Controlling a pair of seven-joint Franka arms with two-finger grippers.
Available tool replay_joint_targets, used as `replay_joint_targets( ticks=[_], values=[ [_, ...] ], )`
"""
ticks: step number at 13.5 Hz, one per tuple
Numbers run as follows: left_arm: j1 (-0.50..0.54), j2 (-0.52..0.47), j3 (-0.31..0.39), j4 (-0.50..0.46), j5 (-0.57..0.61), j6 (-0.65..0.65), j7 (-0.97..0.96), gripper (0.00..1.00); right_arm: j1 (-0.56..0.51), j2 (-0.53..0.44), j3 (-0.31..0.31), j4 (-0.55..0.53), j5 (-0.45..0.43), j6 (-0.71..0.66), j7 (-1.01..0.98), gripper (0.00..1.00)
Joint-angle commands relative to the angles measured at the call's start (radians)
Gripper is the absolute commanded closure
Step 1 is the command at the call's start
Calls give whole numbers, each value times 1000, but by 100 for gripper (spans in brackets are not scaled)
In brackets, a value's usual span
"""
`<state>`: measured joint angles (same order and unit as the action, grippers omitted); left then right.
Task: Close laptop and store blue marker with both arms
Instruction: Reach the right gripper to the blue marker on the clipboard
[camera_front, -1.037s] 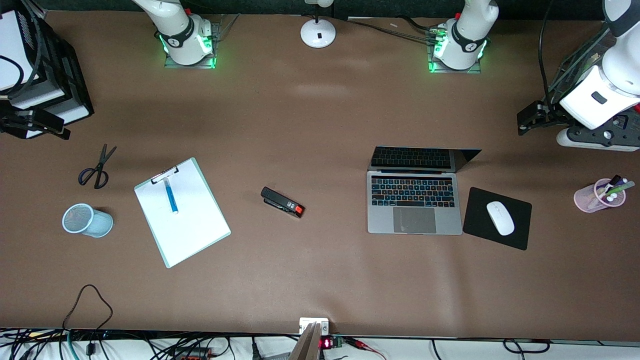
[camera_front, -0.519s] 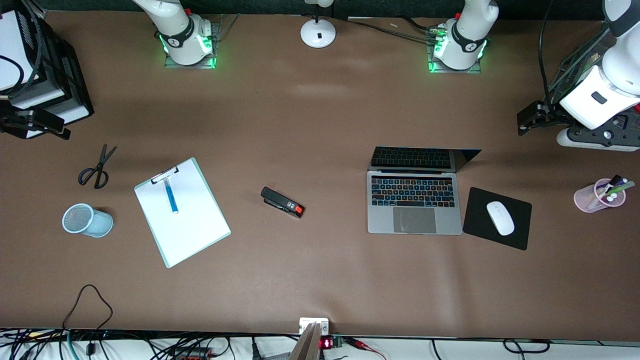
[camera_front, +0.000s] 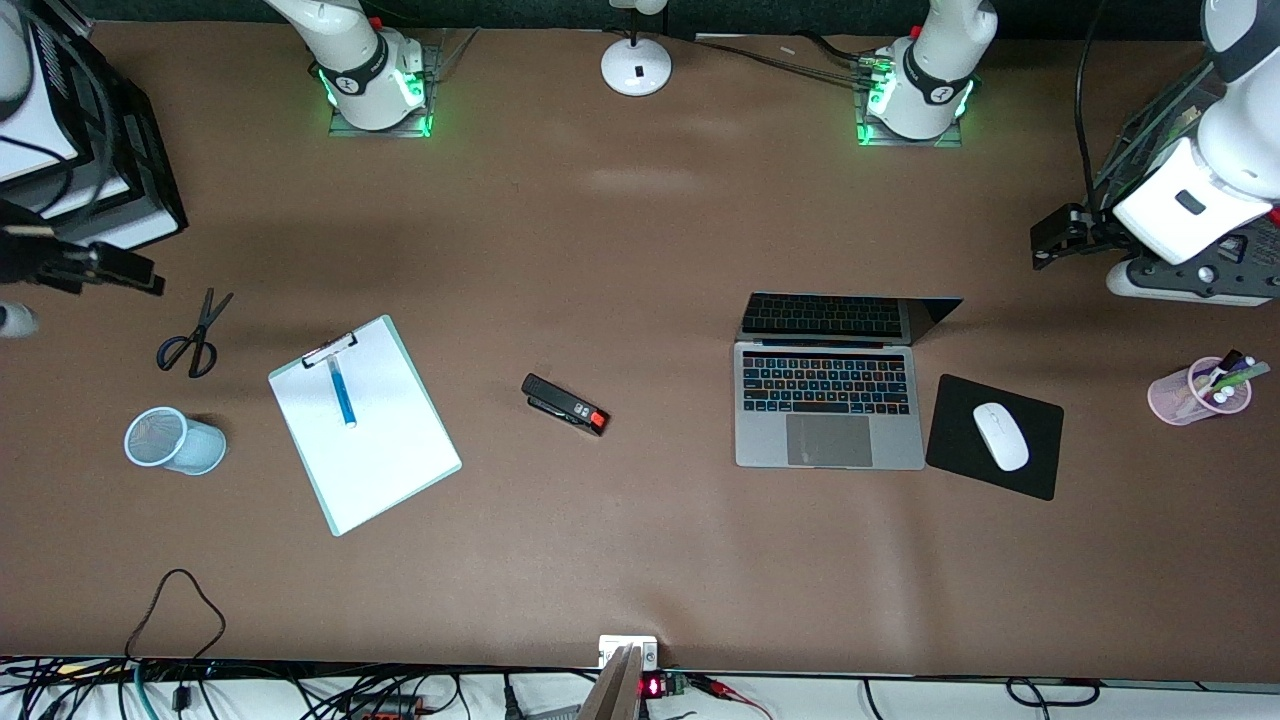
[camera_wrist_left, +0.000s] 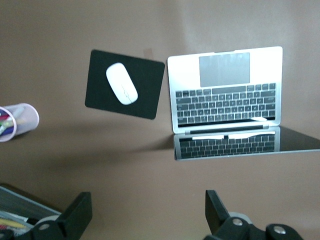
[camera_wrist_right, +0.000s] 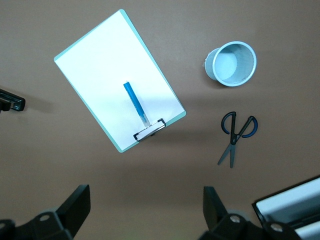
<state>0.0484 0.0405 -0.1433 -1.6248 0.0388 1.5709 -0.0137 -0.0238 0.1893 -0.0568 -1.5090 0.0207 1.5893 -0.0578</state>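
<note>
a: front view first — the laptop (camera_front: 829, 395) sits open on the table (camera_front: 640, 560) toward the left arm's end, just beside the mouse pad (camera_front: 994, 436). the lid's not down yet.

b: and the blue marker (camera_front: 342, 391) lies on the clipboard (camera_front: 364, 424), toward the right arm's end, with the mesh cup (camera_front: 173, 440) near it.

a: what's moved? both arms have crept a little since half a second ago. the right gripper (camera_front: 90, 268) has slid in from the table's edge, toward the scissors (camera_front: 194, 336).

b: the left gripper (camera_front: 1068, 232) has edged slightly toward the laptop too. nothing on the table has shifted.

a: fingers spread wide on both, holding nothing — right gripper (camera_wrist_right: 145, 205) up near the scissors, left gripper (camera_wrist_left: 147, 212) above the laptop.

b: looks like the approach is only starting.
</note>
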Motion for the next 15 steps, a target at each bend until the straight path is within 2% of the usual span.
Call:
replay_joint_targets(
  ticks=[1,2,3,5,9,12,15],
  values=[
    [11,7,2,5,-4,-20,20,48,7,56,11,1,2,81,4,0],
    [11,9,2,6,-4,-20,21,63,7,86,11,1,4,115,-2,0],
    [10,10,2,12,-4,-20,20,74,10,114,12,1,5,138,-14,0],
    [10,18,2,20,-4,-22,18,89,47,172,12,1,-1,208,-17,0],
    [10,30,4,20,-13,-48,20,100,90,307,11,1,-5,349,-17,0],
    [1,33,-6,20,-13,-80,6,100,88,416,11,1,-11,466,-138,0],
    [-1,27,-36,13,-16,-107,-12,100,93,481,11,0,-15,503,-186,0]
  ],
)
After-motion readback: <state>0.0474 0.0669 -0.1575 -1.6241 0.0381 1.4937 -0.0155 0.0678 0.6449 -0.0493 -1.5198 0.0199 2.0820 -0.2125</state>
